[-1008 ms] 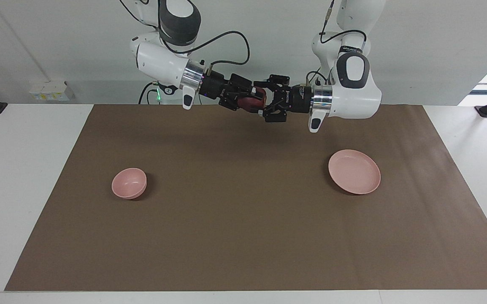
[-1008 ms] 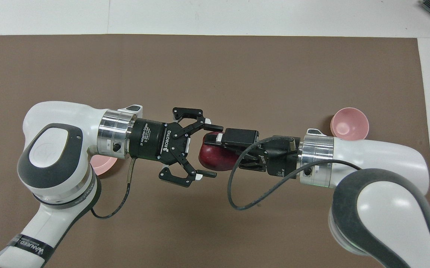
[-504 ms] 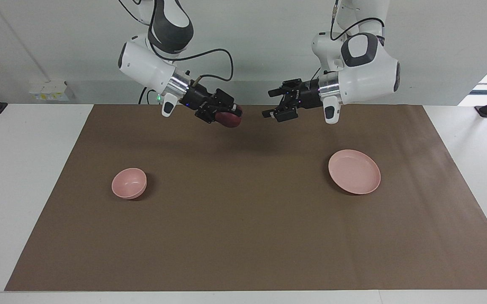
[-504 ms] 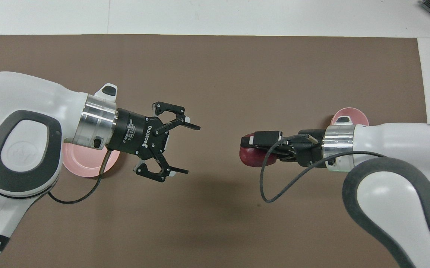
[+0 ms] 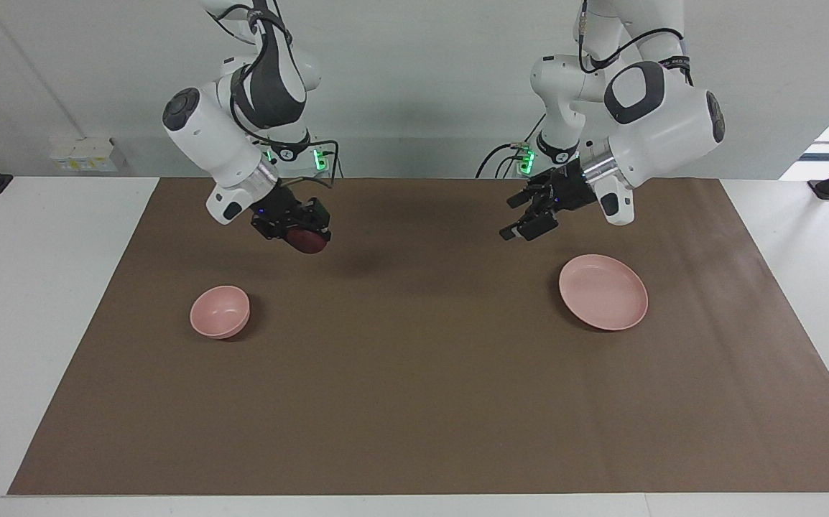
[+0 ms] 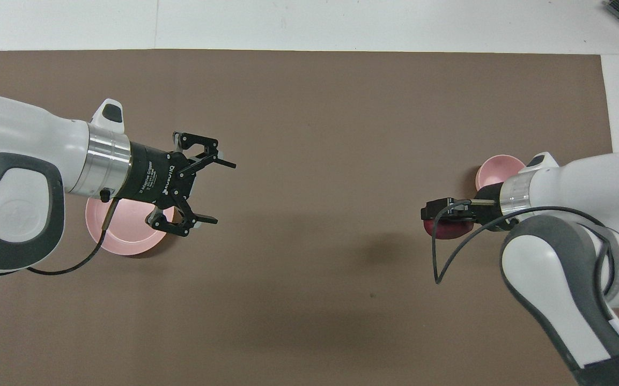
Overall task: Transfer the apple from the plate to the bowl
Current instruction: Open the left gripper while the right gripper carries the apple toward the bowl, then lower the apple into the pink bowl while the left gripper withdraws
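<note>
The right gripper [image 5: 307,233] is hanging in the air over the brown mat [image 5: 414,402], at the right arm's end of the table, with its fingers clenched on the apple [image 5: 308,241]. The dark red fruit is showing below and between the black fingers; in the overhead view the apple [image 6: 449,229] is peeking out under the gripper [image 6: 441,214], just beside the bowl as seen from above, though the facing view is showing it raised above the mat. The left gripper [image 5: 522,219] is hovering over the mat at the left arm's end, fingers spread wide and grasping nothing; from overhead, this gripper [image 6: 210,190] is overlapping the plate's edge.

Farther from the robots, the bowl [image 5: 220,311] is sitting upright on the mat and is holding nothing. The plate [image 5: 603,291] is lying flat toward the left arm's end, and its pale pink surface is looking bare, though its middle is partly covered in the overhead view. Bowl and plate are well apart, with open mat between them. Past them the mat is running bare to its farthest edge, where the white table [image 5: 26,301] is showing.
</note>
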Controlling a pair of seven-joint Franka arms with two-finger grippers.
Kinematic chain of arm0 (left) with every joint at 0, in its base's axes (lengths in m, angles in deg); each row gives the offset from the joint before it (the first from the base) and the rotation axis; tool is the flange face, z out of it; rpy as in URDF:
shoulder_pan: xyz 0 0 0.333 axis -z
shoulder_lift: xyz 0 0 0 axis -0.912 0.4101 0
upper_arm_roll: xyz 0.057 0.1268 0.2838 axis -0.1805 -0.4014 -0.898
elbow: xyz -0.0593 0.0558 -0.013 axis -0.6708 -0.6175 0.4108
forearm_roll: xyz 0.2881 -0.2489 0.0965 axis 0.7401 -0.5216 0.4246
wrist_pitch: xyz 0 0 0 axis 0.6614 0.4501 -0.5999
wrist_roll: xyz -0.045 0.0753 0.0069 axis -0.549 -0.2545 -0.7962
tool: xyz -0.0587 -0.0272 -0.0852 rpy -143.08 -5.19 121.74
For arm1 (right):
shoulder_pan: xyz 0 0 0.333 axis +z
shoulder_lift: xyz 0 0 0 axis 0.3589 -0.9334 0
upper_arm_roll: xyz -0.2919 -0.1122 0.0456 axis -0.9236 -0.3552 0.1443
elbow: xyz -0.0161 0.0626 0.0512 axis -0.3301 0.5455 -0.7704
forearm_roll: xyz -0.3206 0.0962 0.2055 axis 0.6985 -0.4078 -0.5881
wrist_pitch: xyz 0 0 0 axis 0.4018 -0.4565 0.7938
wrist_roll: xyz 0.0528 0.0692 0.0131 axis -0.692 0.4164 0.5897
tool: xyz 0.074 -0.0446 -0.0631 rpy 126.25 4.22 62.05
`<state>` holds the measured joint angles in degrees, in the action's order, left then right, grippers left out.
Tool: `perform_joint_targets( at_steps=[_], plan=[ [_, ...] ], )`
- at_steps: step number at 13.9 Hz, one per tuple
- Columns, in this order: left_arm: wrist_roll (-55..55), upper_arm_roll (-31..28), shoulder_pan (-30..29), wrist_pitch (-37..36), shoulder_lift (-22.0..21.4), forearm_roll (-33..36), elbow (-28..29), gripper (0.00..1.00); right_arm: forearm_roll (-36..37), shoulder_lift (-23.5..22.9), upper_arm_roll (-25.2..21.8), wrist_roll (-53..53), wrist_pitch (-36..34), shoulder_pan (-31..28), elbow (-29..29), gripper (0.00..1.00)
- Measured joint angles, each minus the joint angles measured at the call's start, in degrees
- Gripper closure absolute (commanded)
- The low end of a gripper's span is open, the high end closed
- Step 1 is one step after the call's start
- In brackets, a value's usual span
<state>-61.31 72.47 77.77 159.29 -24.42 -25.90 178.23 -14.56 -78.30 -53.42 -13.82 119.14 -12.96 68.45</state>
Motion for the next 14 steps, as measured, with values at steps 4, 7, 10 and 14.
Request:
perform_joint_targets(
  at_steps=[4,7,10,14],
  plan=[
    [14.71,-0.13,-2.21,0.32,0.13,13.28,0.00,0.00,12.88,-3.07,-0.06,2.73,0.61,-3.39,-3.20,1.00],
    [31.57,-0.22,-4.86,0.61,0.18,18.42,-0.29,0.00,20.97,-5.90,-0.06,3.42,3.74,-4.98,-4.85,1.00],
    [46.73,-0.40,-7.40,1.54,0.25,22.98,-0.71,0.00,23.71,-10.25,-0.11,5.24,5.88,-6.74,-7.27,1.00],
    [52.14,-0.01,-7.73,2.42,0.18,35.06,-1.23,0.00,25.04,-14.52,-0.18,5.33,7.16,-7.45,-9.31,1.00]
  ],
)
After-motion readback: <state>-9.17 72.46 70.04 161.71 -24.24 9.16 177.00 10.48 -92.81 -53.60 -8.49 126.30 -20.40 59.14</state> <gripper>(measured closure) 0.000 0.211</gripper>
